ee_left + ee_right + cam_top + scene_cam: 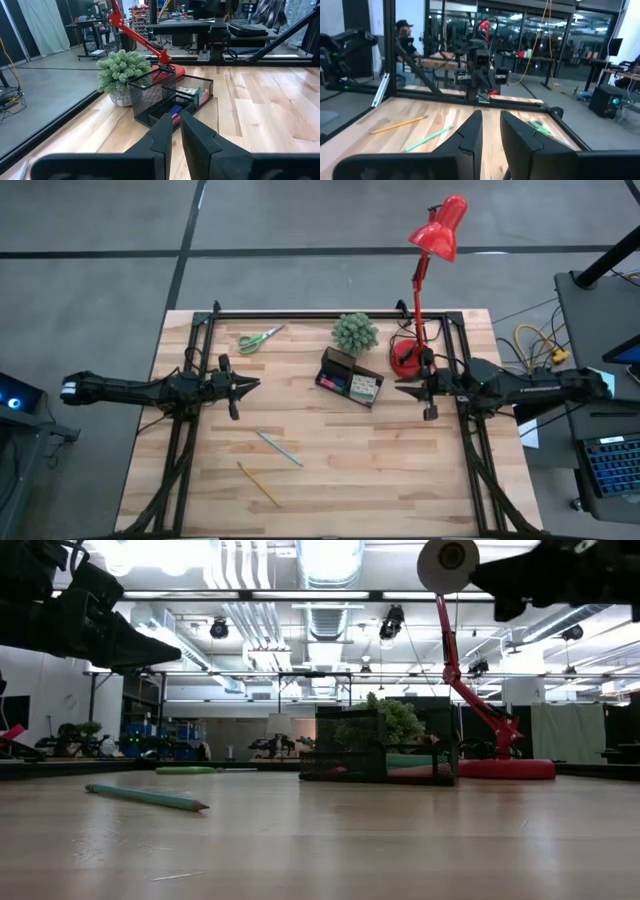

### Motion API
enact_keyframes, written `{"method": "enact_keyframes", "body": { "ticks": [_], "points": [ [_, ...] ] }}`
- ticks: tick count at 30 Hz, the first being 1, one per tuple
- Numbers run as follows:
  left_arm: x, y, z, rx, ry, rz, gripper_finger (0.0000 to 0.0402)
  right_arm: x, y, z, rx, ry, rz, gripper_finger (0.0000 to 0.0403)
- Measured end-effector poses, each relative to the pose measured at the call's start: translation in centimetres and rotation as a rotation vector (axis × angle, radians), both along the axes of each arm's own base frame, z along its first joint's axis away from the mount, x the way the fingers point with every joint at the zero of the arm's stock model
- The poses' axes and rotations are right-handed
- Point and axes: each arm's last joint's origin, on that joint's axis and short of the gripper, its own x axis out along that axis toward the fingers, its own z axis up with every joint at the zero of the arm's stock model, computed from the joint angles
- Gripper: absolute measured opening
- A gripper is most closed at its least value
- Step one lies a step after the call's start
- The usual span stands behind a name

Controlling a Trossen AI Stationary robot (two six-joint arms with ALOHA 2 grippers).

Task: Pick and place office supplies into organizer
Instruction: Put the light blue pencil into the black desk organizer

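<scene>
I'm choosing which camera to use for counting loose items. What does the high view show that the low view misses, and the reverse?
Only the high view shows the green-handled scissors near the table's far edge and the yellow pencil near its front edge.

Only the low view shows the room behind the table: ceiling lights and ducts.

Both show the teal pen, the organizer, the potted plant, the red lamp and the left and right grippers.
</scene>
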Motion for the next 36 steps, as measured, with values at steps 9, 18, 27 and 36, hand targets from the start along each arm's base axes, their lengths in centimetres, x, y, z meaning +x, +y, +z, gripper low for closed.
{"method": "enact_keyframes", "body": {
  "ticks": [9,18,27,36],
  "points": [
    [0.0,0.0,0.0,0.000,0.004,0.000,0.0026,-1.3,0.0,-1.3,0.018,0.012,0.001,0.0059],
    [0.0,0.0,0.0,0.046,0.011,0.001,0.0026,-1.3,0.0,-2.8,-0.047,0.150,0.000,0.0059],
    [0.1,0.0,0.2,0.126,0.012,0.002,0.0026,-1.3,0.0,-2.9,-0.004,0.154,0.000,0.0059],
    [0.2,0.0,1.0,0.144,-0.059,-0.021,0.0026,-1.2,0.1,-3.1,0.059,0.169,0.007,0.0059]
  ]
}}
